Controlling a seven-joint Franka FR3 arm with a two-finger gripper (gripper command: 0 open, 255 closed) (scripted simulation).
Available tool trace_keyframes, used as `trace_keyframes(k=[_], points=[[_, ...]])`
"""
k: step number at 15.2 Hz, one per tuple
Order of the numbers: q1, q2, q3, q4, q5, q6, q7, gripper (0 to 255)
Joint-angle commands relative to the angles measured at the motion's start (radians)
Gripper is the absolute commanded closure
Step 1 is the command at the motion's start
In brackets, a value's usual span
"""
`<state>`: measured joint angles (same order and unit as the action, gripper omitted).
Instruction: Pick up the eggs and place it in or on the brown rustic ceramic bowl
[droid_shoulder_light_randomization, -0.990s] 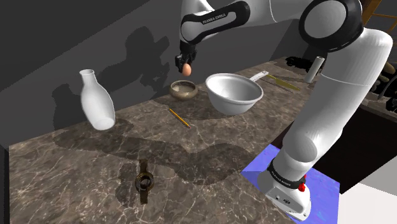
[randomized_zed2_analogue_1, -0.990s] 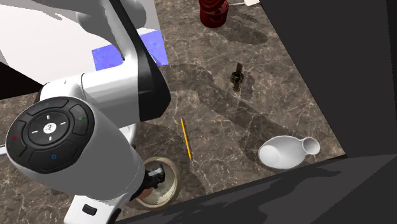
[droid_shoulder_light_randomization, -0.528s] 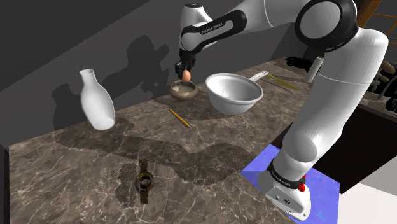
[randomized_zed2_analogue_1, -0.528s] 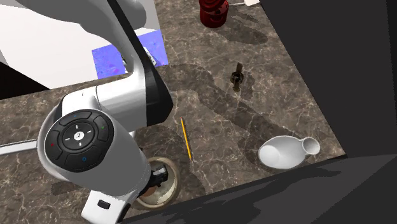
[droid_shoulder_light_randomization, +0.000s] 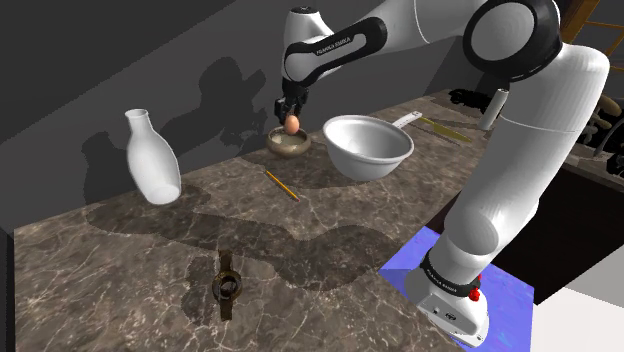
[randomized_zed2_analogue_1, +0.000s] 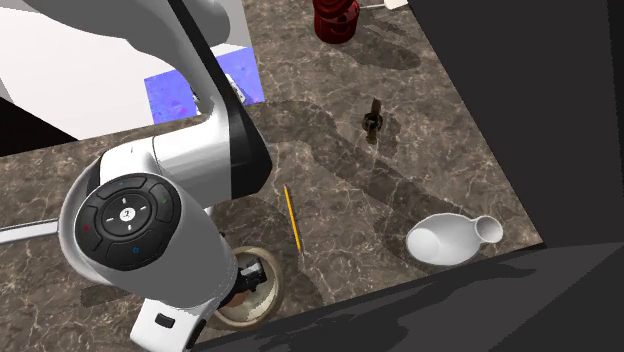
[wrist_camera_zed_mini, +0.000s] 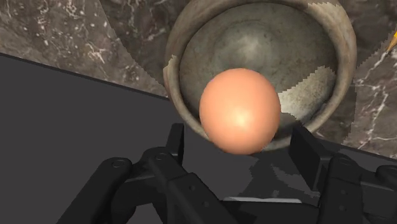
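The jaws are now opened, and the egg (wrist_camera_zed_mini: 240, 110) is let go, a little lower over the brown bowl (wrist_camera_zed_mini: 210, 38). The job is likely nearly done.

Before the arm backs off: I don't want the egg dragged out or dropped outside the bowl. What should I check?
1. Egg lined up over the bowl: ok, the wrist view shows it against the bowl's inside.
2. Fingers clear of the egg: ok, there is a gap on each side.
3. Gripper open: ok.
4. Egg settled on the bowl's bottom: cannot tell; in the shoulder view it sits near rim height, just under the gripper.
5. White bowl out of the way: ok, it stands beside the gripper, apart from it.
6. Pencil out of the way: ok, it lies apart from the bowl.
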<state>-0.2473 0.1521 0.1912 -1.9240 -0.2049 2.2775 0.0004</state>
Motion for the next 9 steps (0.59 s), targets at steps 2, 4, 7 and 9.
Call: trace_keyframes(k=[2,4,7,9], points=[[0.0,0.0,0.0,0.0,0.0,0.0,0.0,0],[0.0,0.0,0.0,0.0,0.0,0.0,0.0,0],[0.001,-0.038,0.005,0.018,0.015,-0.054,-0.01,0],[0.003,-0.068,0.009,0.038,0.027,-0.104,-0.017,0]])
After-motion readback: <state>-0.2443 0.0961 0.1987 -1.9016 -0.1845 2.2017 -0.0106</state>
